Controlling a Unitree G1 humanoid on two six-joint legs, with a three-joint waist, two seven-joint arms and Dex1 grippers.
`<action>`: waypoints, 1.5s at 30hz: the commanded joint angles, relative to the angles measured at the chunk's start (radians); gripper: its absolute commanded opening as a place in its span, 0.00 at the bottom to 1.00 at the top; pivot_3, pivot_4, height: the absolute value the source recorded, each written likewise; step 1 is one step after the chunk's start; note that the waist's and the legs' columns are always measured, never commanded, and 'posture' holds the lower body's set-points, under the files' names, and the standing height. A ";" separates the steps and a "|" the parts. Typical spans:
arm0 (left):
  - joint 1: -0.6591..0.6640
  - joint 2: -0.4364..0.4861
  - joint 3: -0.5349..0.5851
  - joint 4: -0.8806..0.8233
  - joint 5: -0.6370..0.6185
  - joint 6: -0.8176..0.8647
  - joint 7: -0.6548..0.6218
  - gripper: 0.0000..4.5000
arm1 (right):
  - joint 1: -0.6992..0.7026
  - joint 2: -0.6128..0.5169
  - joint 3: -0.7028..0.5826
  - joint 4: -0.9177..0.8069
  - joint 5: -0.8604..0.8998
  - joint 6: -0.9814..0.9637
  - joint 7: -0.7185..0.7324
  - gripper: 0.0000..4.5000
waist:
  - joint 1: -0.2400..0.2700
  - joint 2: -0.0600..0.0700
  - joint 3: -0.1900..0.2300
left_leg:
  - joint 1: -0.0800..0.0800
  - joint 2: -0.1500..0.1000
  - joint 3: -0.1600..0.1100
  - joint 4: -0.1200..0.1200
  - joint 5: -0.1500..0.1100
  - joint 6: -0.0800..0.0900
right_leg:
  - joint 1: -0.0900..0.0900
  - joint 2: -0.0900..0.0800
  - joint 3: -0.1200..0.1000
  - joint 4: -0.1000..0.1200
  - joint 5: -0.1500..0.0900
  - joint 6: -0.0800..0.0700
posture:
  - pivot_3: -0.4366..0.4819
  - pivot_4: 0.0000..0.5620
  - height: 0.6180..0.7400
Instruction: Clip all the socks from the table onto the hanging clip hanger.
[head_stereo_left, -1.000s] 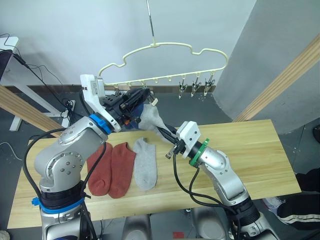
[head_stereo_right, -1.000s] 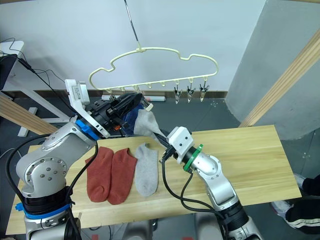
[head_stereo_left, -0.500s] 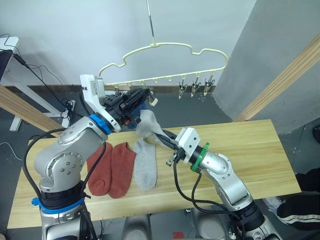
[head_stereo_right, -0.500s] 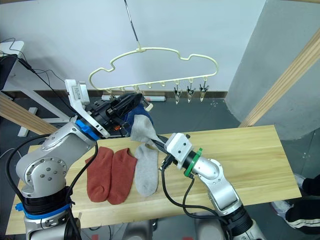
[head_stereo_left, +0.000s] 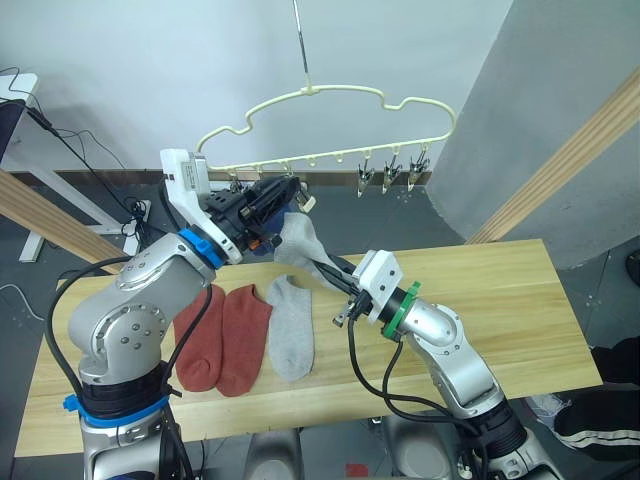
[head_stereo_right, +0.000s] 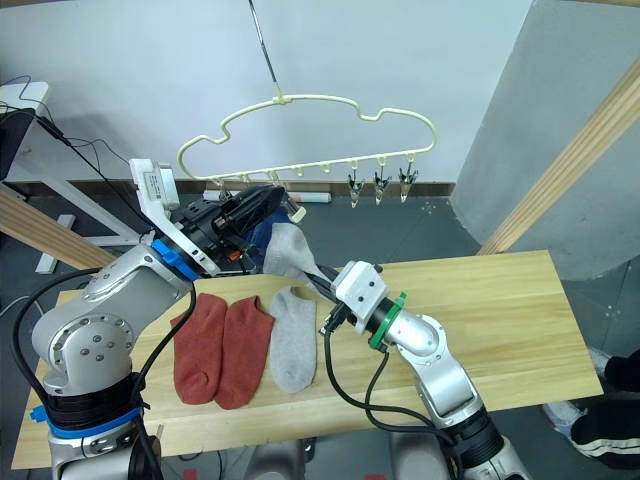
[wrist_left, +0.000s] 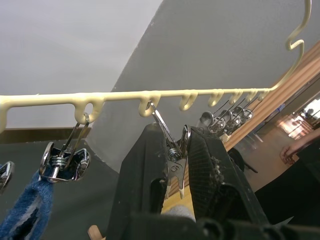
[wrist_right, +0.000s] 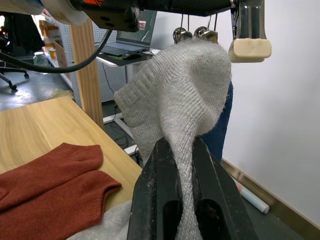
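Under the pale yellow cloud-shaped plastic clip hanger (head_stereo_left: 330, 125), a light grey knit sock (head_stereo_left: 302, 239) pinched between the black fingers of the right gripper (wrist_right: 179, 165) and held up beside a hanging blue sock (wrist_left: 24, 220). Left gripper (wrist_left: 177, 150) closed on a small metal clip (wrist_left: 169, 145). On the light wooden plank table (head_stereo_left: 510, 300), two rust-red socks (head_stereo_left: 225, 335) flat beside another grey sock (head_stereo_left: 290, 325)

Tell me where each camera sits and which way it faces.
Both eye views: on the head, looking forward and down at the table, both arms showing.
Left wrist view: along the left tool, squeezing a metal clip under the clip hanger.
Right wrist view: along the right tool, pinching a grey sock.
All share the clips.
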 joint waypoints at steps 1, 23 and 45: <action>-0.007 0.010 0.011 -0.045 -0.032 -0.012 -0.007 0.11 | -0.005 0.016 -0.010 -0.015 0.016 -0.021 -0.004 0.00 | 0.000 0.000 0.000 | 0.000 0.000 0.000 0.000 0.000 0.000 | 0.000 0.000 0.000 0.000 0.000 0.000 | 0.39 0.57 1.00; -0.007 0.014 0.010 -0.042 -0.032 -0.015 -0.011 0.11 | -0.009 0.012 -0.008 -0.022 0.010 -0.032 0.003 0.00 | 0.000 0.000 0.000 | 0.000 0.000 0.000 0.000 0.000 0.000 | 0.000 0.000 0.000 0.000 0.000 0.000 | 0.39 0.57 1.00; 0.002 0.018 0.011 -0.040 -0.033 -0.018 -0.022 0.11 | -0.018 0.015 -0.018 -0.009 0.010 -0.045 -0.008 0.00 | 0.000 0.000 0.000 | 0.000 0.000 0.000 0.000 0.000 0.000 | 0.000 0.000 0.000 0.000 0.000 0.000 | 0.39 0.56 1.00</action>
